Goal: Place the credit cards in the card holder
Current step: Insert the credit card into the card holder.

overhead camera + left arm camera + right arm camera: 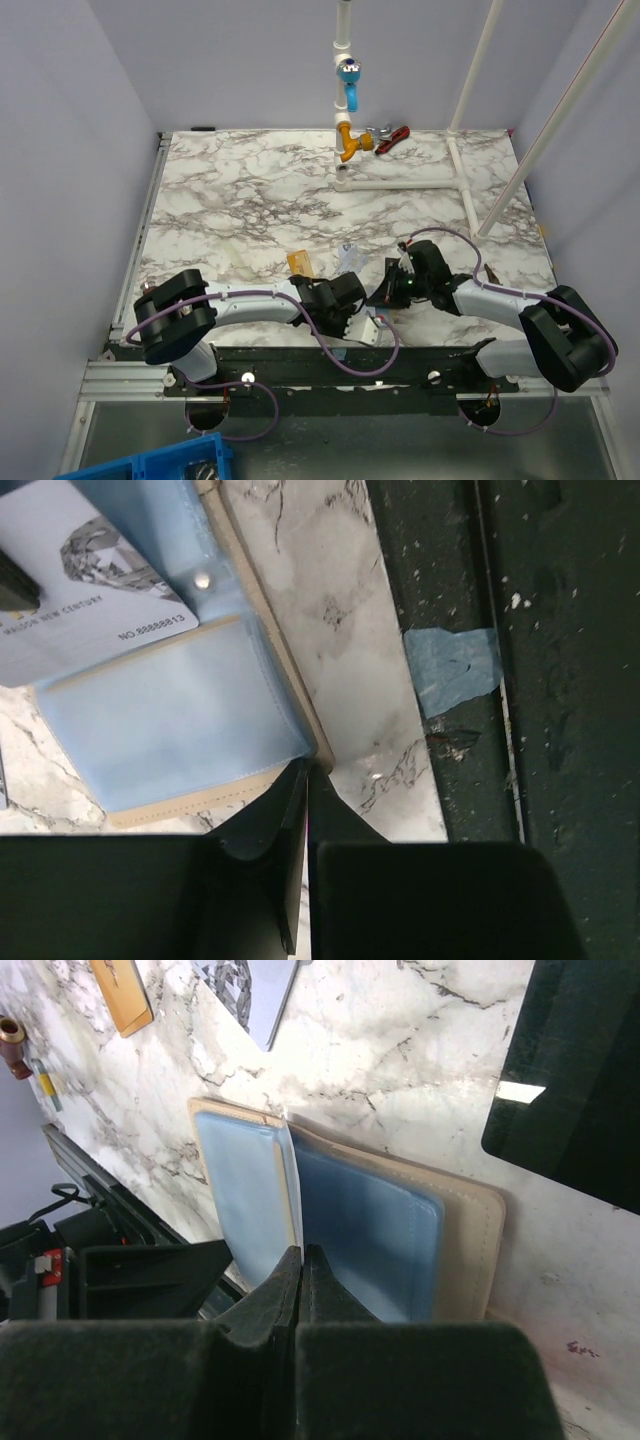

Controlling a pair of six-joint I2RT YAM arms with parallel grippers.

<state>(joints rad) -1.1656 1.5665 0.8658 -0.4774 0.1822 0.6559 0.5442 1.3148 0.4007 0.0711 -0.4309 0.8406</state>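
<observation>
The card holder [470,1250] lies open at the near edge of the counter [250,200], about midway along it, between the two arms. Its pale blue inside faces up and its beige edge shows round the side.

The right claw [300,1260] has its fingers pressed together on a pale card, which stands upright over the open holder. The left claw [305,780] is also pressed together, with its tips right at a corner of the holder. From here I cannot tell whether it has the beige edge between them or only touches it.

The gold-orange card [122,995] lies flat on the marble further in from the near edge, apart from the holder. Another pale patterned card [250,990] is beside it, nearer the holder. It does not touch the holder. The black card [580,1080] lies flat near the holder's beige side, not touching it.

A scrap of blue tape [450,665] sits on the dark rail [560,730] along the counter's near edge.
</observation>
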